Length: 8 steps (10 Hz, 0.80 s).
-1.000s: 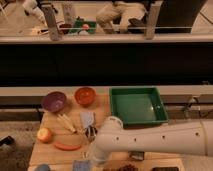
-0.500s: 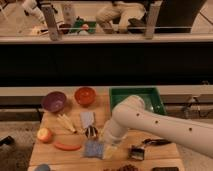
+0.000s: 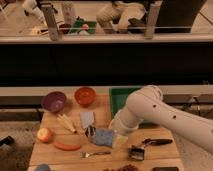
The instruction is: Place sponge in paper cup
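The soft medium-blue rectangular sponge (image 3: 104, 136) is held in the gripper, lifted above the wooden table (image 3: 50, 152). The white robot arm (image 3: 150, 107) reaches over it, with the gripper (image 3: 119, 137) holding the sponge near its right edge. The plain white paper cup is not identifiable. A paler grey-blue flat piece (image 3: 87, 119) lies just above.

A wooden table (image 3: 50, 152) carries a purple bowl (image 3: 53, 100), orange bowl (image 3: 85, 95), green tray (image 3: 118, 102), and fork (image 3: 95, 154), with the gripper (image 3: 90, 132) holding the blue sponge above it near the middle.
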Available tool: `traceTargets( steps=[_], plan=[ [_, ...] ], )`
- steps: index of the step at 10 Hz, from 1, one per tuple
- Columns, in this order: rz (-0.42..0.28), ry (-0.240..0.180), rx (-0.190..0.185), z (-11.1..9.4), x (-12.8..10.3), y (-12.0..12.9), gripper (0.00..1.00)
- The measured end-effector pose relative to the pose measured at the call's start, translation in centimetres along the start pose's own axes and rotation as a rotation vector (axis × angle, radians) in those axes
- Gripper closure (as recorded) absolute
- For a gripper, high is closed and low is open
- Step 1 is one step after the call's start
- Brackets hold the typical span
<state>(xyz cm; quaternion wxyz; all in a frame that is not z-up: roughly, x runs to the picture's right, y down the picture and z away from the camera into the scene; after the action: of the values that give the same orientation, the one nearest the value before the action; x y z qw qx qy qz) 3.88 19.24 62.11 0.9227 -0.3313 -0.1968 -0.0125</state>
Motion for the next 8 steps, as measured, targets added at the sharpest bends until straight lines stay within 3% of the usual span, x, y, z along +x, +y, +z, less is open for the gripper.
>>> traceTargets(
  steps=[5,8],
  plan=[
    [-0.039,0.002,0.026,1.9,2.1,-0.9,0.69],
    [-0.053,0.007,0.041,1.8,3.6,-1.5,0.69]
  ],
)
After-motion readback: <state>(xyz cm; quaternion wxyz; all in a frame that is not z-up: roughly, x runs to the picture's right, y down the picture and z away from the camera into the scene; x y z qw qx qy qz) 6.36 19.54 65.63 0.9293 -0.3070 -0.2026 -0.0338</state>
